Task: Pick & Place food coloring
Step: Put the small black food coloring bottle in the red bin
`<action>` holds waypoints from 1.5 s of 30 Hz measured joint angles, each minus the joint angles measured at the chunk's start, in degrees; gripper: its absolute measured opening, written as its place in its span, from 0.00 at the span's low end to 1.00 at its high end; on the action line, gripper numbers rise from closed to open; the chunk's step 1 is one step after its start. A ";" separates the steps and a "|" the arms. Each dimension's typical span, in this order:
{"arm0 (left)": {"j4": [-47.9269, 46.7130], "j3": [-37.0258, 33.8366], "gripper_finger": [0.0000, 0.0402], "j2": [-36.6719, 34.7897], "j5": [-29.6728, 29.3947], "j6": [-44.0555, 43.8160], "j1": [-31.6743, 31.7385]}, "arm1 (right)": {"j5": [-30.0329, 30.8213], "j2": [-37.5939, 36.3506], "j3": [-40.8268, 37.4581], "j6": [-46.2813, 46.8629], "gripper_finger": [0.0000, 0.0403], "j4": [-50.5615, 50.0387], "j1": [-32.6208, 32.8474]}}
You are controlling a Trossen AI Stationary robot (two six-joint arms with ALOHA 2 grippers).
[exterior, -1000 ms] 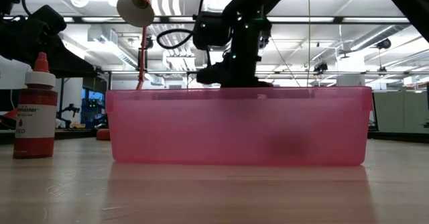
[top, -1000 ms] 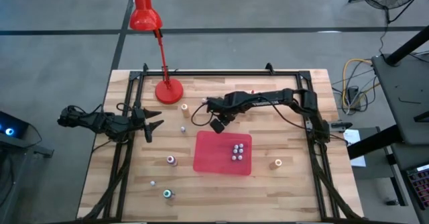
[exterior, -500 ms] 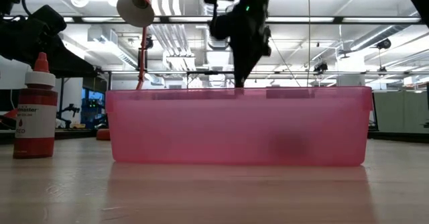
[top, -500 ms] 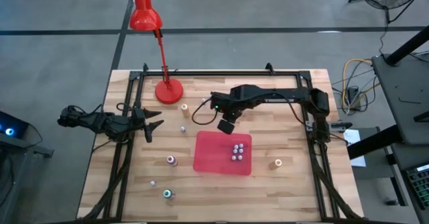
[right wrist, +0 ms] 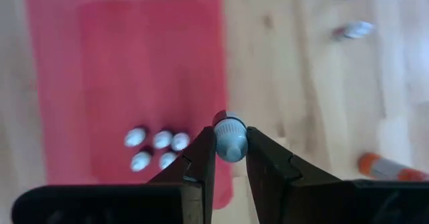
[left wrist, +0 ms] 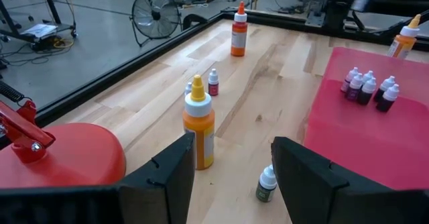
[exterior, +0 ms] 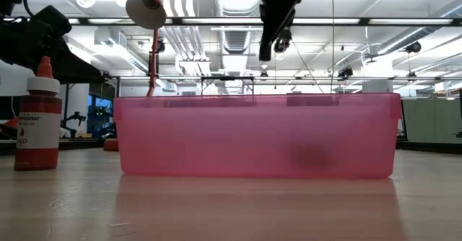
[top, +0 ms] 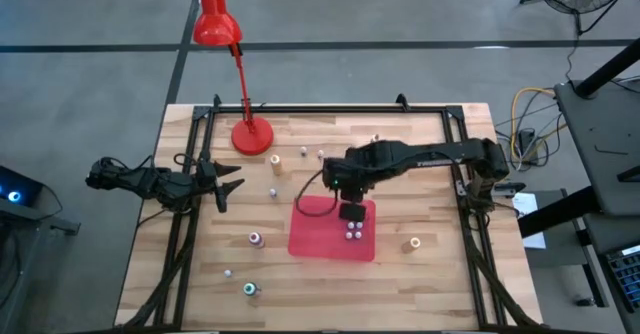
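The right gripper (top: 349,211) hung over the far edge of the pink bin (top: 310,236), its fingers (right wrist: 201,160) clamped on a small white-capped food coloring bottle (right wrist: 230,139) held clear above the bin floor. From table height the same gripper (exterior: 273,46) stood well above the bin's rim (exterior: 256,97). Inside the bin, a cluster of tiny white-capped bottles (top: 353,233) sat toward the right side; the right wrist camera showed five of them (right wrist: 155,147) close together below the held bottle.

The left gripper (top: 228,186) waited near the table's left edge, its two fingers (left wrist: 167,177) spread apart with nothing between them. Ahead of it stood a yellow-capped orange bottle (left wrist: 199,123), with a tiny green-labelled bottle (left wrist: 267,184) just beside the bin and an orange-topped bottle (left wrist: 238,30) farther across the boards.

More bottles were scattered on the wooden table (top: 420,154): a pink-topped one (top: 256,239) left of the bin, a green-topped one (top: 249,290) near the front, a tan one (top: 413,244) to the bin's right. The red lamp (top: 213,16) stood at the back left corner.
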 joint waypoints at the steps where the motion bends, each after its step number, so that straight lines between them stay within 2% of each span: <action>1: 0.00 -0.02 0.42 0.02 0.00 0.00 0.00 | -0.86 0.00 -0.04 -0.92 0.15 0.11 0.68; 11: 0.00 -0.02 0.42 0.02 0.00 -0.01 0.01 | -1.88 0.31 -5.46 -7.16 0.15 6.04 6.14; 23: 0.00 -0.02 0.42 0.02 -0.02 0.00 0.00 | -2.80 0.64 -15.68 -8.72 0.15 13.42 6.69; 37: 0.00 -0.02 0.42 0.00 0.00 0.00 0.00 | -2.66 7.25 -16.43 -12.36 0.15 15.80 6.41; 45: 0.00 0.00 0.42 0.00 0.00 0.00 0.01 | -0.63 8.17 -17.36 -13.69 0.15 19.87 5.18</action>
